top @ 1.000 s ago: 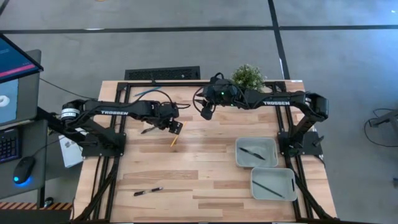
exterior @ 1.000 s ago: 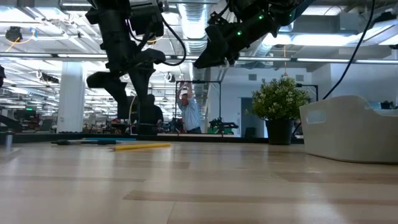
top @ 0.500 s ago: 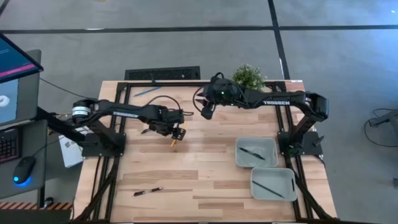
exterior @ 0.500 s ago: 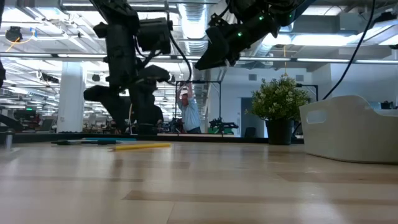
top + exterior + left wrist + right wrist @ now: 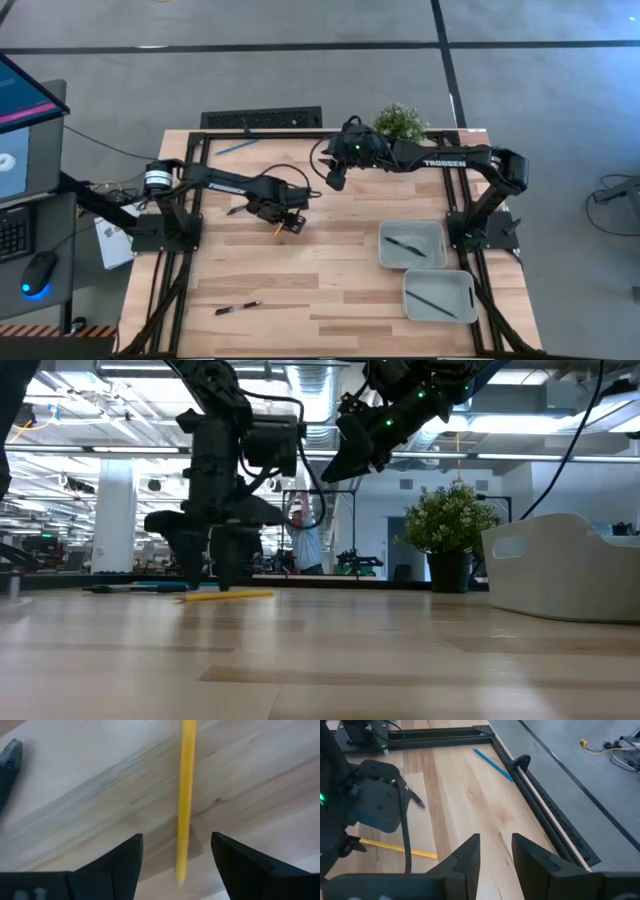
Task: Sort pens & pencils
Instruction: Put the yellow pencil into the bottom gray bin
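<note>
1. In the high view the left claw (image 5: 290,222) covers most of the yellow pencil (image 5: 279,229); only a short stub shows beside its tip. The left wrist view cuts the pencil off at the picture's edge, so just one end is seen.
2. A black pen (image 5: 238,209) lies half under the left arm, so its full length cannot be made out. Another black pen (image 5: 237,308) lies in plain sight near the front edge of the worktop (image 5: 320,270).
3. Each of the two grey trays (image 5: 412,245) holds one dark pen; the pen in the farther tray (image 5: 405,244) and the pen in the nearer tray (image 5: 431,301) both lie slantwise.
4. The blue pencil (image 5: 237,148) lies slantwise at the far left corner of the worktop, against the black frame rail.
5. The yellow pencil lies flat, its long axis running between the two fingers of the left claw in the wrist view (image 5: 177,865).
6. The left claw stands spread just above the worktop, one finger on each side of the pencil, gripping nothing; gaps show on both sides.
7. The right claw (image 5: 331,179) hangs high over the far middle of the worktop, near the potted plant (image 5: 399,123), fingers part open and empty.
</note>
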Controlling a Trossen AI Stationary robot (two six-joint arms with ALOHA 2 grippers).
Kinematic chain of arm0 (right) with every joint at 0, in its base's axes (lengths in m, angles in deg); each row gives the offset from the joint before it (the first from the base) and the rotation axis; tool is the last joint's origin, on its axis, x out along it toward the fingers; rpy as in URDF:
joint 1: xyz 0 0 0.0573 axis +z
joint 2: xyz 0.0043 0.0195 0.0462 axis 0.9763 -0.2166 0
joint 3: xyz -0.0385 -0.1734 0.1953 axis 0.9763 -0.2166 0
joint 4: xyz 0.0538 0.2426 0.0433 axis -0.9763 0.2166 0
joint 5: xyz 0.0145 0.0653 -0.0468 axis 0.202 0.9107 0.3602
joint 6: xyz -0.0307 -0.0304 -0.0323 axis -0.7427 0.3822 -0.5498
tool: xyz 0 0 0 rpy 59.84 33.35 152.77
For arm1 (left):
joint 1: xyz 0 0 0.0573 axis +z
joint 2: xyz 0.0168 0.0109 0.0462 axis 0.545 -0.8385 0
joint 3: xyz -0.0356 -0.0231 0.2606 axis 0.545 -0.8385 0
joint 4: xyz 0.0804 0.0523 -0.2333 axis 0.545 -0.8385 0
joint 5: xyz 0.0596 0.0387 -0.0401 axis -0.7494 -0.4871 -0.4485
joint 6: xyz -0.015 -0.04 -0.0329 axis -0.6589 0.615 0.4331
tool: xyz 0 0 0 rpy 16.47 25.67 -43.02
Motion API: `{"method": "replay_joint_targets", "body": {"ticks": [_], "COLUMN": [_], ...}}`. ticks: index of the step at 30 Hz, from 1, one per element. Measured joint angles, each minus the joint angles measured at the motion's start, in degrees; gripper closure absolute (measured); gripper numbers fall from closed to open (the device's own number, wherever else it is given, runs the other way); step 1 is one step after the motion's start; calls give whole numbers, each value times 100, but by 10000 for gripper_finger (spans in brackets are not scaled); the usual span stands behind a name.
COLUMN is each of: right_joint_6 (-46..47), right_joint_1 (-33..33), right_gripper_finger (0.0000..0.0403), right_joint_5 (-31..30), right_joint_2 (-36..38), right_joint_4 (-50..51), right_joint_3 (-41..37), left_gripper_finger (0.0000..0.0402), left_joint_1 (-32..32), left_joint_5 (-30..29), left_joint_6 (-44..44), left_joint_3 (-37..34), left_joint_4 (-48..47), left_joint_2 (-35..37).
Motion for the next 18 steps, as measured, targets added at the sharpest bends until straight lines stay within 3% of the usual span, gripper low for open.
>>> {"method": "replay_joint_targets", "body": {"ticks": [18], "right_joint_6": [0], "right_joint_1": [-7], "right_gripper_finger": [269], "right_joint_5": [1], "right_joint_2": [2], "right_joint_4": [1], "right_joint_3": [0], "left_gripper_finger": [183], "left_joint_1": [-5], "left_joint_5": [333], "left_joint_6": [-115], "left_joint_3": [7], "left_joint_4": [-55], "left_joint_2": [-214]}}
